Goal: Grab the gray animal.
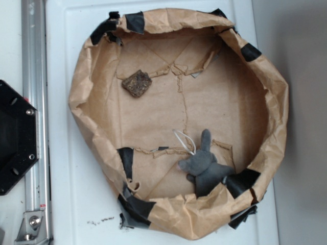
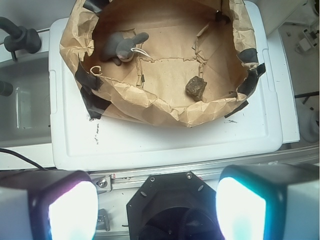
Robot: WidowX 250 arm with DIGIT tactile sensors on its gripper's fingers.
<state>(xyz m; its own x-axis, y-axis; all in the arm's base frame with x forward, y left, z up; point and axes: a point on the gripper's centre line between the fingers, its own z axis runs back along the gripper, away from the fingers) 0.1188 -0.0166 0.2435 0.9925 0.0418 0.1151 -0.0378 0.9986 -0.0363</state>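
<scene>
Gray animal lies ungrasped against the paper bowl's taped wall, while the gripper hangs wide open, empty, well apart.

Non-task items, paper bin on white surface

Brown rough chunk lies inside crumpled brown paper bin, black tape patches on rim; white tray beneath.

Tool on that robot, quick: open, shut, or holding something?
Tool: open and empty, its two fingers spread wide, high up and off to the side of the paper bin. The gray animal lies untouched inside.
</scene>
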